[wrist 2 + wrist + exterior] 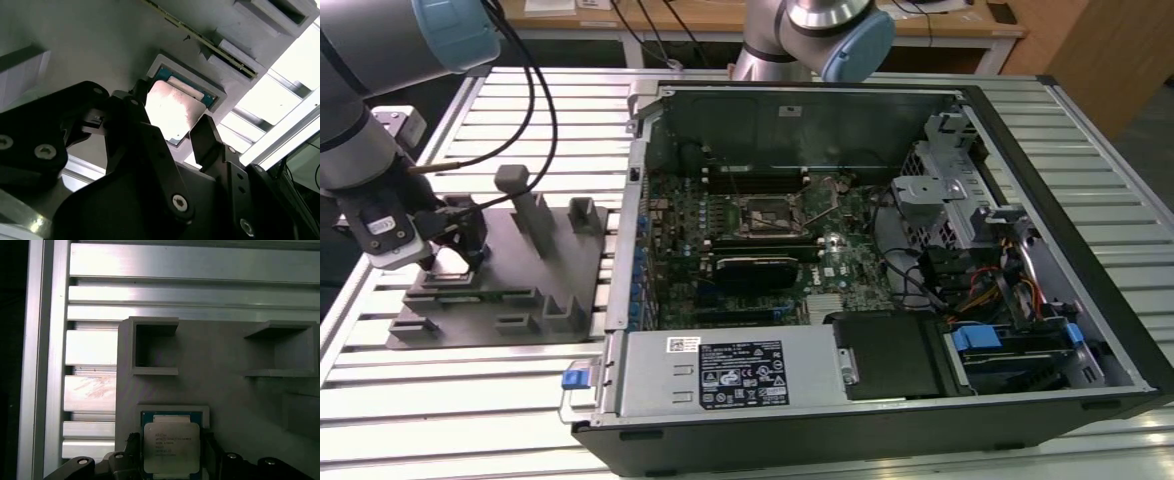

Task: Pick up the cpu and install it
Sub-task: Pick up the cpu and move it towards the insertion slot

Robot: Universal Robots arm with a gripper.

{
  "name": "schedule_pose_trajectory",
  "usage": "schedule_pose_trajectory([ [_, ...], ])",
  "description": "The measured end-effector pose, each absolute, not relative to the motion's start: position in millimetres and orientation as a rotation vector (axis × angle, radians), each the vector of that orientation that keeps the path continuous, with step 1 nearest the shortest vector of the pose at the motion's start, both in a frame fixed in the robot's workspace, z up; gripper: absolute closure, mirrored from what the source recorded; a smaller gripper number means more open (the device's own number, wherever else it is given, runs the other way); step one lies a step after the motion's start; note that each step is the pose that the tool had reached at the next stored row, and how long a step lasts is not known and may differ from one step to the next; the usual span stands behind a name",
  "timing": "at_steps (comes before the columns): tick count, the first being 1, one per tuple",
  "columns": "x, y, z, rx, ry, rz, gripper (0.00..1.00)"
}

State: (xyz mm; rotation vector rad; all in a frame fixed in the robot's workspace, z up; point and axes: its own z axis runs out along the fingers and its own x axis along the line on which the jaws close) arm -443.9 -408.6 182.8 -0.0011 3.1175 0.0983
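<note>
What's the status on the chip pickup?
Hand low over the grey fixture, right at the chip. Chip in the fixture's pocket, not installed yet. Nothing seen in the way.

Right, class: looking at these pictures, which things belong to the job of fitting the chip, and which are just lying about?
Part of the job:
chip, sitting in the grey holder
claw, down at the chip
socket inside the computer case

Just lying about:
power supply box
cables
empty pocket in the holder
</note>
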Motion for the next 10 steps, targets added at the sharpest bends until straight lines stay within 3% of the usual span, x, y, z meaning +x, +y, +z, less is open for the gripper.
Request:
schedule_pose_trajectory([
  [8, -443.9, -408.6, 182.4, -0.001, 3.118, 0.098, 0.39],
  [9, -443.9, -408.6, 182.4, -0.001, 3.118, 0.098, 0.46],
  [10, -443.9, -408.6, 182.4, -0.001, 3.118, 0.098, 0.46],
])
